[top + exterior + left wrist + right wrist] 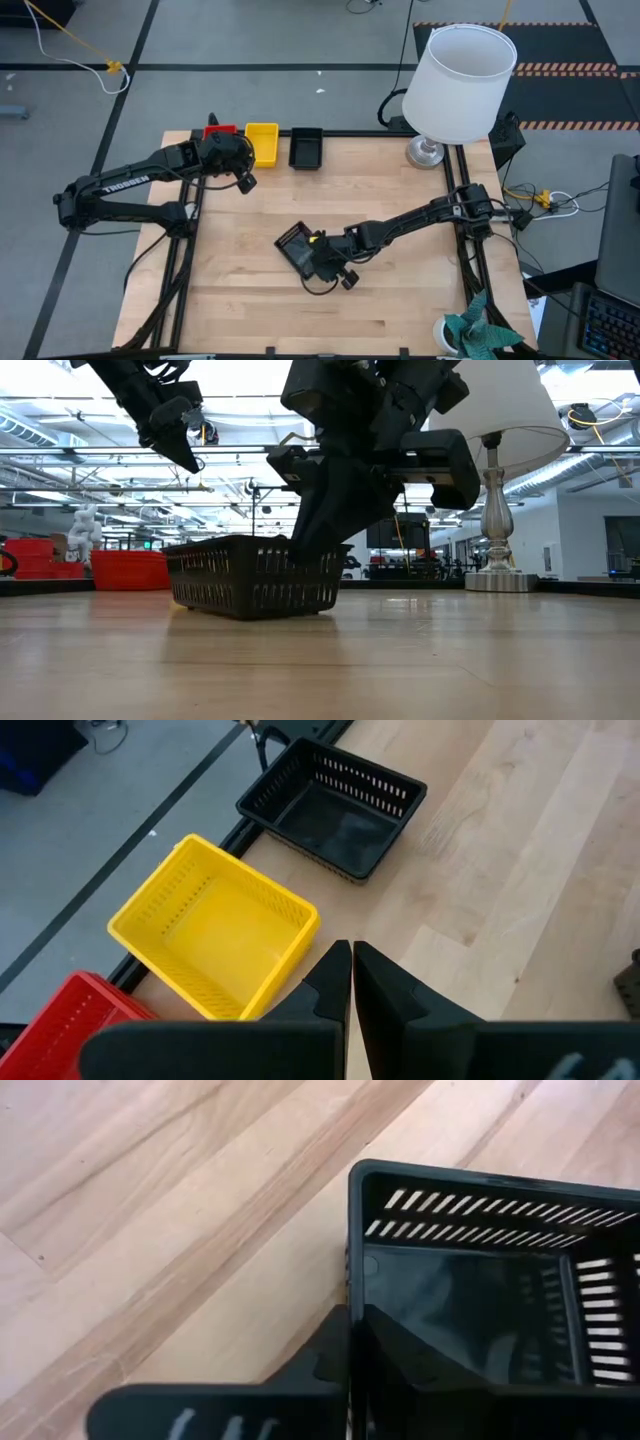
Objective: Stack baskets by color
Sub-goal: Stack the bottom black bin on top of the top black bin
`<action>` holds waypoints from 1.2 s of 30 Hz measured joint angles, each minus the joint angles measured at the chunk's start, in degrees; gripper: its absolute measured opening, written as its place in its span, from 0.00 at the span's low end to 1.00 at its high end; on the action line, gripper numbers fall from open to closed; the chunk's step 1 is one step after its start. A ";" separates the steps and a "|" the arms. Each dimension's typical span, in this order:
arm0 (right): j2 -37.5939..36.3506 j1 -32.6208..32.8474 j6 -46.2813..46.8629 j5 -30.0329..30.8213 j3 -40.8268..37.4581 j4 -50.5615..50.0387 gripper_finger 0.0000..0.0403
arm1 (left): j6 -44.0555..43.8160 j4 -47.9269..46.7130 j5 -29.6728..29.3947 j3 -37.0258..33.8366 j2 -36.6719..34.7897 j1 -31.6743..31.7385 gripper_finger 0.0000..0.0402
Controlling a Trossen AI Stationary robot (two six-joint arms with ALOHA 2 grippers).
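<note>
Near the middle of the high view, a little below centre, my right gripper (318, 255) sat clenched on the rim of a loose black basket (293, 246), one finger inside its wall and one outside, as my right wrist view showed. That basket (255, 575) rested flat on the table (400, 310), its long axis running diagonally from upper left to lower right of the frame, with its body lying to the left of my fingers. Its destination, I judged, was the other black basket (305, 147) at the top edge of the table, straight up the frame from my grip and slightly left of it, with its long axis pointing up and down the frame. So the held basket would need turning to line up. Bare wood lay between the two, nothing in the way. To the left of the target stood a yellow basket (262, 142), then a red basket (220, 131), with only narrow gaps between them. My left gripper (243, 180) hung closed and empty just below the yellow one, nearer that row than my right was. A white lamp (460, 80) stood at the upper right corner, clear of the path.
</note>
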 joint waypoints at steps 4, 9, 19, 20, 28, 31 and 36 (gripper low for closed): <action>0.00 -0.09 0.07 0.05 0.00 -0.01 0.04 | -0.02 0.03 0.00 0.00 0.00 0.00 0.05; -0.01 -0.39 0.15 0.34 0.00 -0.01 0.02 | 0.00 0.03 0.00 0.00 0.00 0.00 0.05; -3.54 -0.71 2.06 6.06 0.00 -0.54 0.02 | 0.04 0.23 0.00 0.00 0.00 0.00 0.05; -4.10 -0.81 2.26 6.87 0.00 -0.52 0.02 | 0.03 0.42 0.00 0.00 0.00 0.00 0.05; -8.78 -3.01 6.10 18.71 0.00 -0.08 0.02 | -0.08 1.11 0.00 0.00 0.00 0.00 0.05; -10.80 -4.73 6.72 19.97 0.03 -0.07 0.02 | -0.22 1.20 0.00 0.00 0.00 -0.02 0.05; -12.97 -8.67 6.48 20.02 0.04 0.65 0.02 | -1.03 1.67 0.00 0.00 0.00 0.00 0.05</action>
